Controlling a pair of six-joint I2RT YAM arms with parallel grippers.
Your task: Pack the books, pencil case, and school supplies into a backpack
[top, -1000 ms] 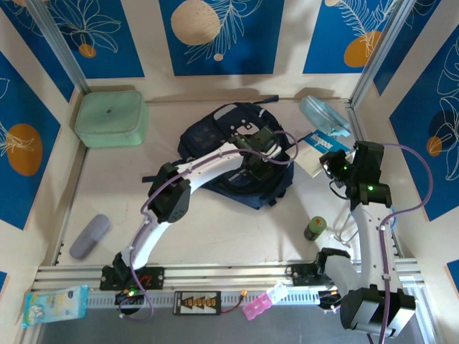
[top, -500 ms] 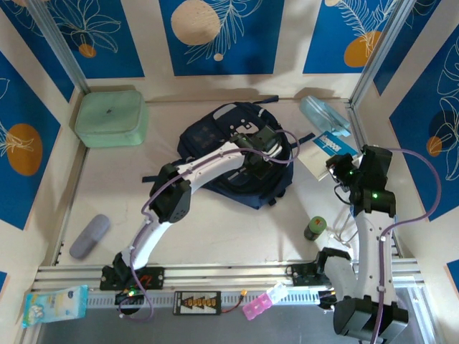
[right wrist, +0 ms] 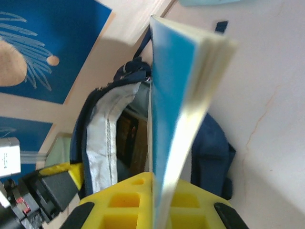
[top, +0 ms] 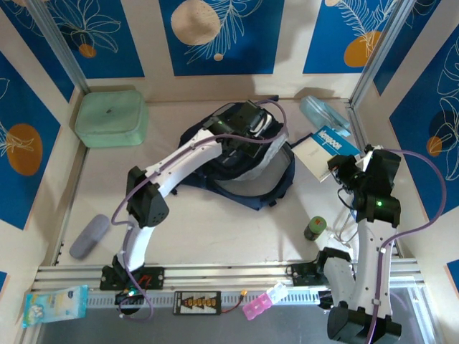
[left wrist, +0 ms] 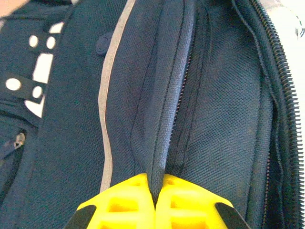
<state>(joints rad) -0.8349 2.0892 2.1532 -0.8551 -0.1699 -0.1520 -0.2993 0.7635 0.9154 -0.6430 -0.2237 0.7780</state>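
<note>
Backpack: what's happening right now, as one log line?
left gripper: shut on backpack rim, mouth open | right gripper: shut on blue book, beside backpack | book: not yet inside

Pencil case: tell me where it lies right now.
Top external view: the pencil case lies at the table's far right, beside the corner post, just beyond the blue-and-white book.

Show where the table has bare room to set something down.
Bare: left side between mint-green case and grey case; near-centre between backpack and green bottle. Crowded: far-right corner, with pencil case, blue book and right gripper.
</note>
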